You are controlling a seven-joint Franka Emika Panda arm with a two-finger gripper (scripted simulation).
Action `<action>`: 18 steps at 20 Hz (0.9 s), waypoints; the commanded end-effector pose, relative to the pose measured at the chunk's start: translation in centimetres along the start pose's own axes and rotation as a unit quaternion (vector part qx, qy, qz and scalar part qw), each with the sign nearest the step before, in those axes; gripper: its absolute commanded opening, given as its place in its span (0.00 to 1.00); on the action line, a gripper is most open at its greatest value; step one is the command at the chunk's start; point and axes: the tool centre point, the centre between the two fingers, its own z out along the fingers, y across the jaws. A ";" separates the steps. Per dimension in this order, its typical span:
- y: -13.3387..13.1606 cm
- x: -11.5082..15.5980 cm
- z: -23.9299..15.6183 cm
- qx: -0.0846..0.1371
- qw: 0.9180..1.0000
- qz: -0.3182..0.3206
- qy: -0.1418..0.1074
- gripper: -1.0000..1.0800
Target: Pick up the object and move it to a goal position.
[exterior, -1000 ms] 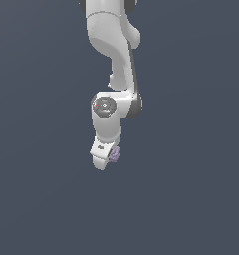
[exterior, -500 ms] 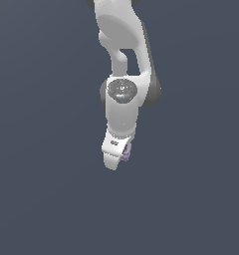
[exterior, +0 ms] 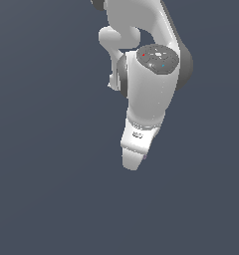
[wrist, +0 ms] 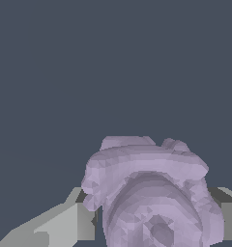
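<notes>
The object [wrist: 147,193] is a pale lilac-purple blocky piece with a round raised ring. It fills the lower middle of the wrist view, clamped between my two grey fingers [wrist: 65,224], one on each side of it. In the exterior view my gripper [exterior: 132,163] hangs below the white arm [exterior: 151,89], seen from behind and above over the plain dark grey ground. The white hand hides most of the object in that view. The gripper is shut on the object and holds it in the air.
Only a uniform dark grey surface [exterior: 47,189] shows around and below the arm. No other objects, edges or goal marker show in either view.
The arm has swung toward the exterior view's right and looms larger. The lilac piece that showed beside the hand earlier is now almost hidden behind it.
</notes>
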 end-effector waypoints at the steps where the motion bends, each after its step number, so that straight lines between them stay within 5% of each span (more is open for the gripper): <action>1: 0.2 1.2 -1.6 0.001 1.000 0.001 0.000 0.00; 18: 1.0 4.0 -5.1 0.001 1.000 0.001 -0.001 0.00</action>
